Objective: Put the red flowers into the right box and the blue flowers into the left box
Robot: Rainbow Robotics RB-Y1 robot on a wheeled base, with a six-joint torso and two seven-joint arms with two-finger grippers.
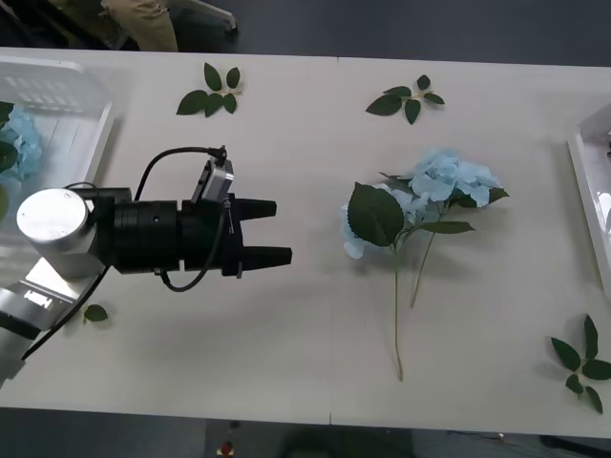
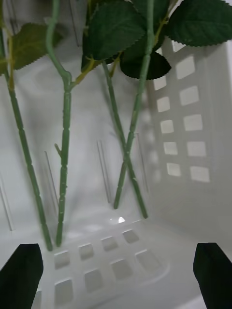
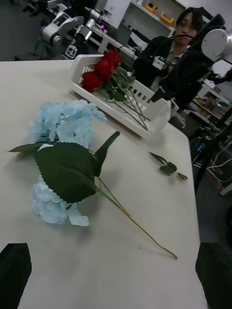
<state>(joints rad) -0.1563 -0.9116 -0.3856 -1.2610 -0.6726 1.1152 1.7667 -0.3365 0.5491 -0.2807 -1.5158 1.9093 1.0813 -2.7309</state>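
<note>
Two blue flowers (image 1: 434, 196) lie on the table right of centre, stems toward the front edge; the left wrist view has them (image 3: 60, 125) close ahead. My left gripper (image 1: 280, 230) hovers to their left, open, black fingers pointing at them and holding nothing. Another blue flower (image 1: 17, 143) lies in the left box (image 1: 72, 69). The red flowers (image 3: 102, 66) lie in the right box (image 3: 145, 110), whose edge (image 1: 590, 181) is at the far right. My right gripper (image 2: 116, 277) is open over that box, well above the green rose stems (image 2: 64, 145).
Loose green leaf sprigs lie at the back left (image 1: 212, 93), back centre (image 1: 406, 98) and front right (image 1: 582, 363), and a small leaf (image 1: 95, 312) lies under my left arm. A person (image 3: 169, 43) sits beyond the right box.
</note>
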